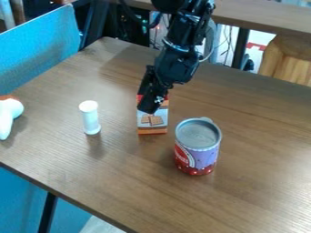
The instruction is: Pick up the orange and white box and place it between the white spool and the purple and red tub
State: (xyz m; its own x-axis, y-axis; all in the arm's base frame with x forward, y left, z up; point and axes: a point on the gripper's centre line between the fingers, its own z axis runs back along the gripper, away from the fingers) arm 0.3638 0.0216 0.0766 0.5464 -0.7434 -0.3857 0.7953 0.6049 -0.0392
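Since my gripper hangs over the upper part of the small biscuit carton, overlapping it in this view, I cannot tell whether I am touching it, or whether my hand is open, closed or gripping anything. The carton appears to stand upright near the middle of the wooden table, between the slim white spool and the red-and-purple tin. I judge it to be thin cardboard, light and fairly stiff along its edges, with broad faces that would dent under a hard squeeze. I would take it across its narrow sides, around mid-height, with modest pressure; the printed face looks smooth enough to slip a little, and a knock near the top could tip it. Flat and rectangular, it carries orange bands and pictures of square biscuits. The tin is a stout cylinder with a grey lid and a small projection at its rim; it looks rigid and probably heavier. The spool is narrow, with a wider round rim at each end, likely smooth plastic and easy to topple. A rounded white object with a brownish-orange top lies by the left edge, over a tabletop with fine streaky grain.
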